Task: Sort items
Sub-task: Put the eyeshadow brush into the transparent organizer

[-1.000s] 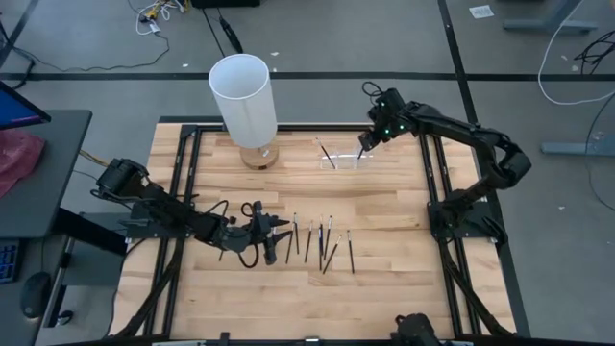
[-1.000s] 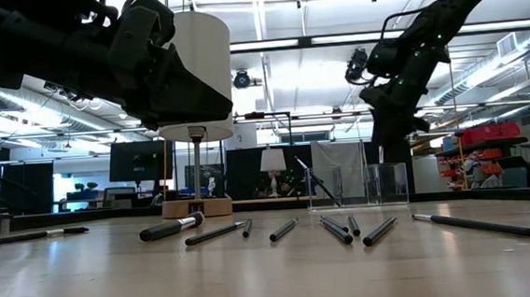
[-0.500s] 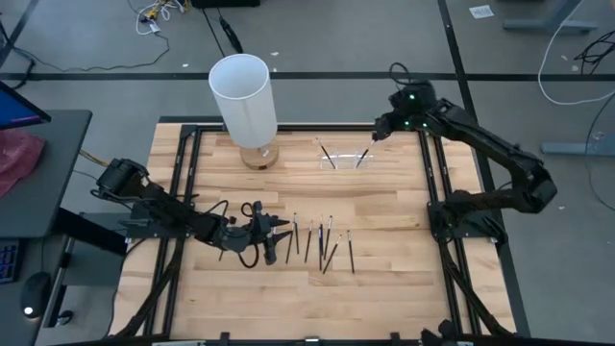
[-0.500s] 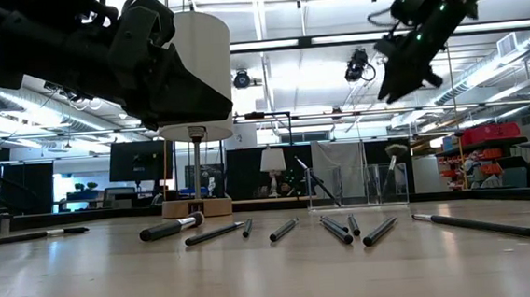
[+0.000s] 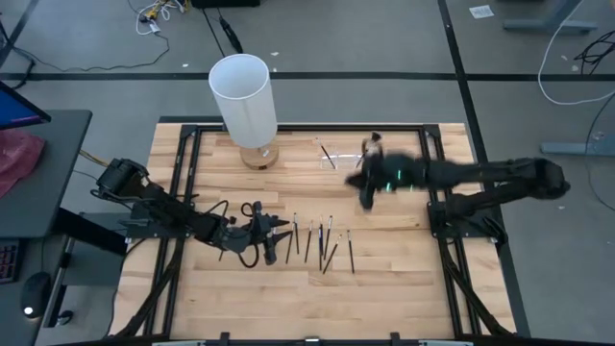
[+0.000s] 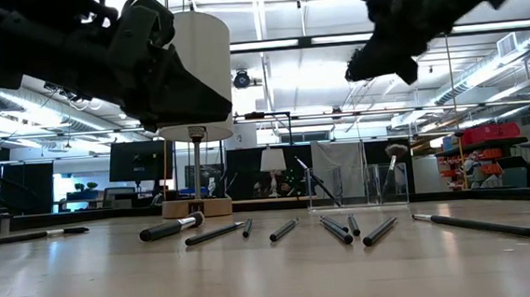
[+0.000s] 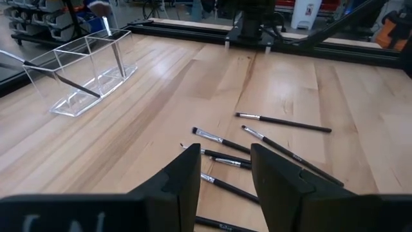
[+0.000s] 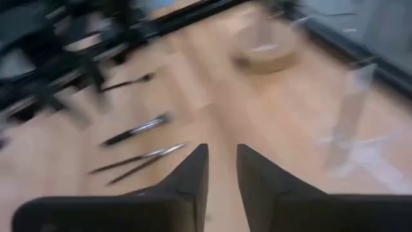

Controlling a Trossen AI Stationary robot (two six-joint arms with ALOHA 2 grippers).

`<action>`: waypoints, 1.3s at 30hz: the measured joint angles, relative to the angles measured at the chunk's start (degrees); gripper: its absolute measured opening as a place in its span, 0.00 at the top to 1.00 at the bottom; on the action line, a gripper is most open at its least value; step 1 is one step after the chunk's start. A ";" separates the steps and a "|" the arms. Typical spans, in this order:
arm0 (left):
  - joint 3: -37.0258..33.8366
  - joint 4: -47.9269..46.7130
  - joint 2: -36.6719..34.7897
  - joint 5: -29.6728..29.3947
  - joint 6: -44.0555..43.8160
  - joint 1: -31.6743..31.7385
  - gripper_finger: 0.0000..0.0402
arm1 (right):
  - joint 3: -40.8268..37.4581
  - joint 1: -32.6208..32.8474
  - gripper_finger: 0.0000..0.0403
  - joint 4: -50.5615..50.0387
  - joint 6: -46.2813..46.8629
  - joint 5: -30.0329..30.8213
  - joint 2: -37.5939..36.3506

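**Ana:** Wood worktop (image 5: 384,240) with a black frame round it, and how did the two arms sit over it?

**Ben:** The left arm lay low along the near-left part, its left gripper (image 5: 272,235) right at the left end of the row of brushes (image 5: 322,242). The right arm reached in from the right edge, stretched nearly flat across, with the right gripper (image 5: 367,183) above the worktop just in front of the clear holder (image 5: 341,159).

**Ana:** And the fingers?

**Ben:** The left fingers (image 7: 187,177) stood apart with nothing between them; brushes lay on the wood past them. The right fingers (image 8: 196,171) had only a narrow gap and held nothing.

**Ana:** Where were the brushes, then?

**Ben:** Most lay in a loose row near the middle of the worktop, handles roughly parallel, a few crossing. A couple leaned inside the clear holder near the far edge.

**Ana:** Any room to move?

**Ben:** Bare wood lay between the row and the holder, and more to the near right. The white cylinder (image 5: 243,96) stood on a round wooden base at the far edge, left of the holder
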 joint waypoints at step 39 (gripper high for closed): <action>-0.02 -2.11 0.00 0.00 0.81 0.04 0.66 | 11.44 30.37 0.37 -15.12 27.43 18.85 28.50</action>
